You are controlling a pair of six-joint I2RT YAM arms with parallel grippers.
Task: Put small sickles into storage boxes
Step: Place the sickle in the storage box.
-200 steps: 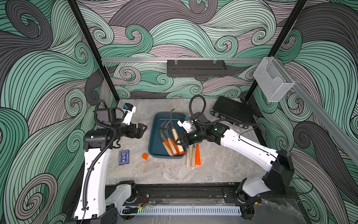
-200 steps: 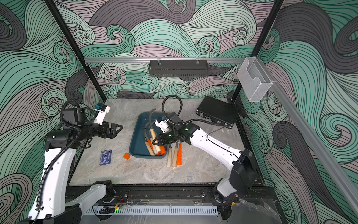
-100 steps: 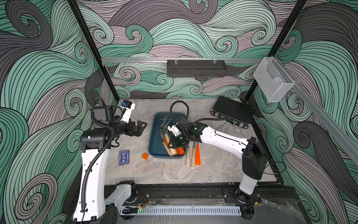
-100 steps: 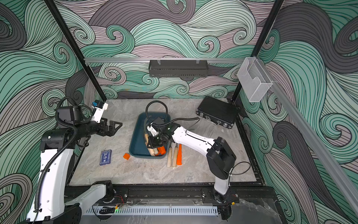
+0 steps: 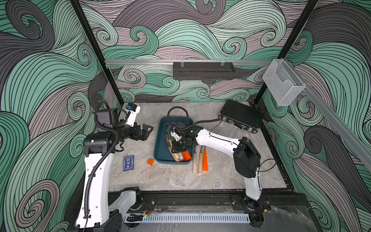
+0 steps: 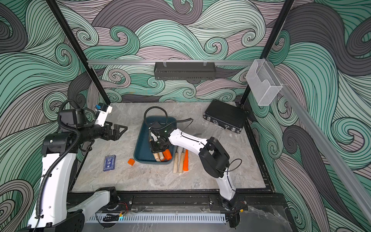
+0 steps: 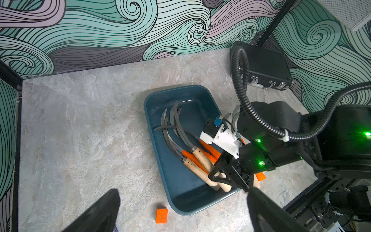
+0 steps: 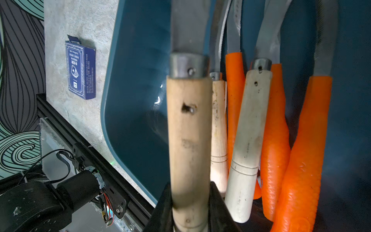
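My right gripper (image 8: 189,202) clamps a pale wooden-handled, grey-bladed sickle (image 8: 188,124) over the dark teal plastic tray (image 5: 161,148); my left gripper (image 5: 149,131) hangs wide open near it.

I have the tray (image 5: 160,144) mid-table, with a bunch of sickles (image 7: 192,156) in its right half, handles towards me. Just right of its near corner, three more sickles (image 5: 199,162) lie side by side on the table (image 5: 160,180). The cube (image 5: 150,161) sits just left of that end, with the card box (image 5: 128,163) further left. The latch case (image 5: 241,116) is behind and to the right, well apart.
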